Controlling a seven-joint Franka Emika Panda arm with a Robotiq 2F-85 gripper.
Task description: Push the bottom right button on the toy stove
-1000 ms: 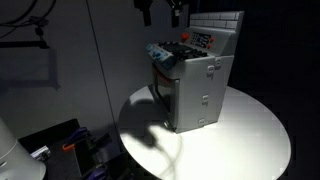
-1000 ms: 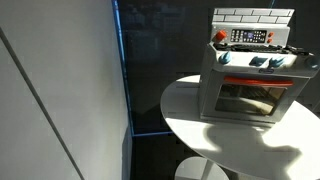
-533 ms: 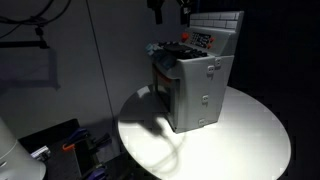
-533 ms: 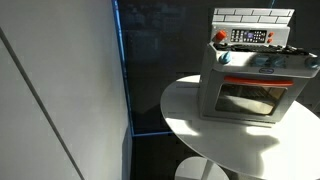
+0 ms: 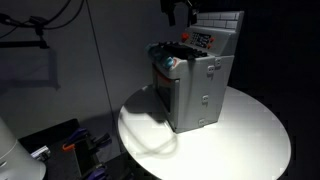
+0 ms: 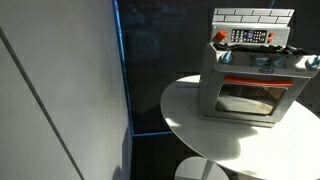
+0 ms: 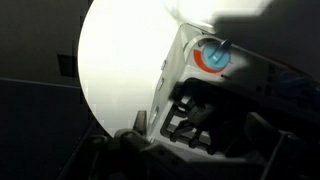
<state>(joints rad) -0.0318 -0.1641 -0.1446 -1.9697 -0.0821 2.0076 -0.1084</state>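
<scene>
The grey toy stove stands on a round white table; it also shows in an exterior view. Its white tiled back wall carries a small red-and-white panel. A row of blue knobs lines the front edge above the oven window. My gripper hangs above the stove top, near the back wall, apart from it. In the wrist view the stove lies below, with a dark burner grate and a red-and-blue knob. The gripper's fingers look spread and hold nothing.
The table edge drops off close around the stove. A grey wall panel stands beside the table. Dark equipment with cables sits low near the floor. The room is dim.
My gripper has moved sideways above the stove toward its tiled back wall. Its shadow on the table has shifted toward the stove. The stove has not moved.
</scene>
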